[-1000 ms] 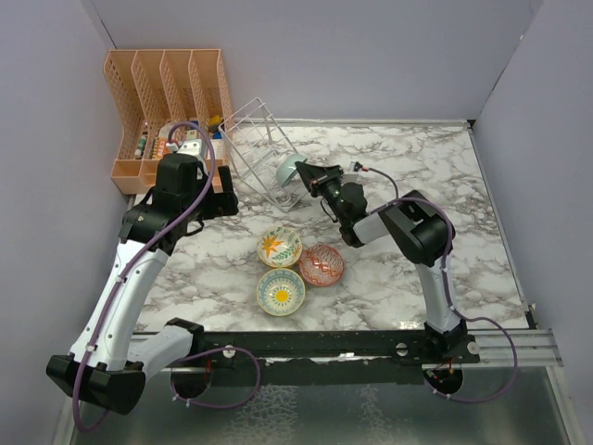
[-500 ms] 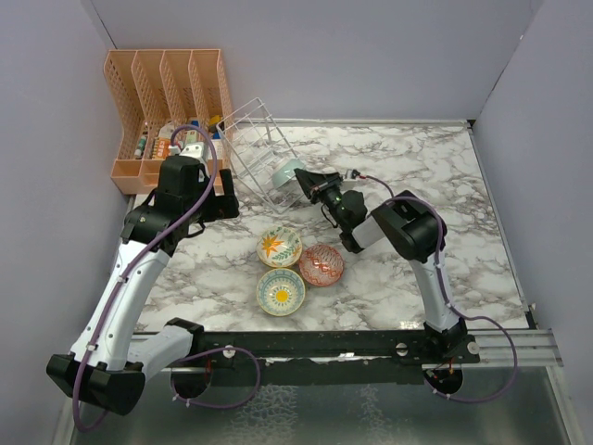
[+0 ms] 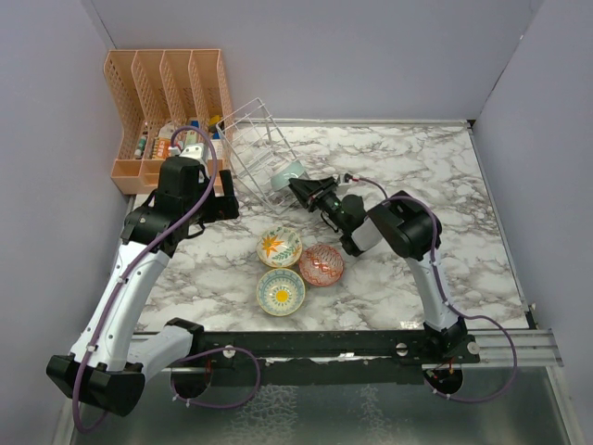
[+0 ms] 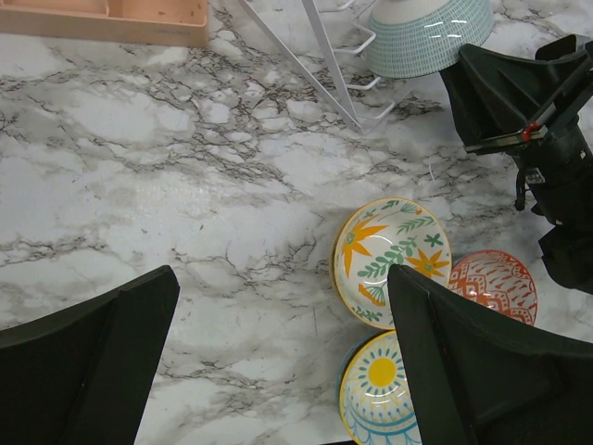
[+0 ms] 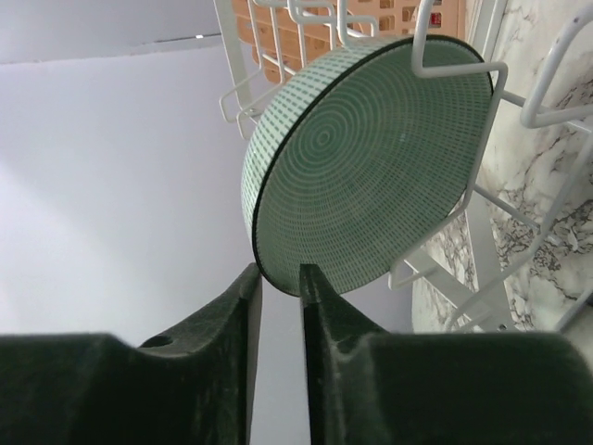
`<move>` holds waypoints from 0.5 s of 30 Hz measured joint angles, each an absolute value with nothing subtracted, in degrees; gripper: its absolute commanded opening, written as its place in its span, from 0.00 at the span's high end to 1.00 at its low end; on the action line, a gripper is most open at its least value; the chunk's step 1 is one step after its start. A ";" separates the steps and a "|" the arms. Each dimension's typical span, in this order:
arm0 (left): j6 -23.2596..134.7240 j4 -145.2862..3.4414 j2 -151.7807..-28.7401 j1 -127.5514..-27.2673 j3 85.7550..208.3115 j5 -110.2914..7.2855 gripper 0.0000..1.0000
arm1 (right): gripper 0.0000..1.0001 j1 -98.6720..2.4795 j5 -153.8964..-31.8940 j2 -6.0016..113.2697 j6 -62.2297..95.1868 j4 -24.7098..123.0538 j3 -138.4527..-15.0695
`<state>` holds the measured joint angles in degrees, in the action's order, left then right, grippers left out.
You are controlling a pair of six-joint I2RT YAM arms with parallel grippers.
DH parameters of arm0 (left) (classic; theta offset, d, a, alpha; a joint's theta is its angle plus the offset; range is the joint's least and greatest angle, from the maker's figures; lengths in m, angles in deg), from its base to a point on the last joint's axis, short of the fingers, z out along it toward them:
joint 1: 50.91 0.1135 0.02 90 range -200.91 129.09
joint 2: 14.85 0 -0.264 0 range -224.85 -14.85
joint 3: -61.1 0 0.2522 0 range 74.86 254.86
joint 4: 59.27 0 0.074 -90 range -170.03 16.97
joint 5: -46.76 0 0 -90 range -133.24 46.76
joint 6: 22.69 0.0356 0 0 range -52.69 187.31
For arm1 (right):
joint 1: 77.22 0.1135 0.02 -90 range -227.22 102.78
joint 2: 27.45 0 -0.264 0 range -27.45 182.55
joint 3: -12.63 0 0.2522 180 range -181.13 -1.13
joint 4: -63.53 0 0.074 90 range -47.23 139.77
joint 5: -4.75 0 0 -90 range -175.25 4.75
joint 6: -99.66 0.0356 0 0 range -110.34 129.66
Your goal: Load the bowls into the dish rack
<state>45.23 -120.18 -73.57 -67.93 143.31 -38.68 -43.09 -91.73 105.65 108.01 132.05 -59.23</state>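
While the rack (image 3: 248, 139) holds one teal bowl (image 3: 290, 172) and three bowls (image 3: 279, 247) (image 3: 321, 265) (image 3: 281, 291) lie loose, both end effectors (image 4: 283, 287) (image 5: 280, 276) stand parted.

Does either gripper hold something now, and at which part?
The left gripper holds nothing. The right gripper straddles the rim of the green bowl; whether it grips cannot be told.

Glossy bowls (image 3: 279, 247); wire dish rack (image 3: 252, 144); marbled table (image 3: 445, 190).

The worktop (image 3: 463, 204) is white marble with grey lines running through it. Plain pale purple walls (image 3: 352, 56) stand at the back, left and right. A black rail (image 3: 324, 343) runs along the near edge. The light is soft.
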 measured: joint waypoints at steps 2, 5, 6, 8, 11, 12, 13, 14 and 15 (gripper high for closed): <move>45.20 -120.14 -73.57 -67.93 143.29 -38.68 0.01 | 0.69 -43.09 -92.22 105.65 107.99 132.03 -58.93; 45.20 -120.03 -73.57 -67.93 143.29 -38.68 0.01 | 0.65 -43.12 -92.87 105.65 107.59 132.00 -58.80; 45.20 -119.99 -73.57 -67.93 143.31 -38.68 0.01 | 0.62 -43.12 -93.09 105.65 107.46 131.98 -58.80; 45.20 -119.96 -73.57 -67.93 143.31 -38.68 0.01 | 0.59 -43.12 -93.51 105.63 107.33 131.94 -58.62; 45.23 -119.96 -73.57 -67.93 143.31 -38.68 0.01 | 0.54 -43.22 -93.79 105.48 106.98 131.85 -57.42; 45.23 -119.96 -73.57 -67.93 143.31 -38.68 0.01 | 0.52 -43.22 -93.88 105.39 106.92 131.81 -56.94; 45.25 -119.96 -73.57 -67.93 143.31 -38.66 0.01 | 0.51 -43.36 -93.96 105.21 106.85 131.79 -56.28; 45.25 -119.96 -73.57 -67.93 143.31 -38.68 0.01 | 0.51 -43.53 -94.03 105.10 106.85 131.79 -55.87; 45.25 -119.96 -73.57 -67.93 143.31 -38.68 0.01 | 0.51 -43.60 -94.14 105.00 106.81 131.79 -55.47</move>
<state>45.25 -119.96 -73.57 -67.93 143.31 -38.68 -43.60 -94.14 105.00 106.81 131.79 -55.47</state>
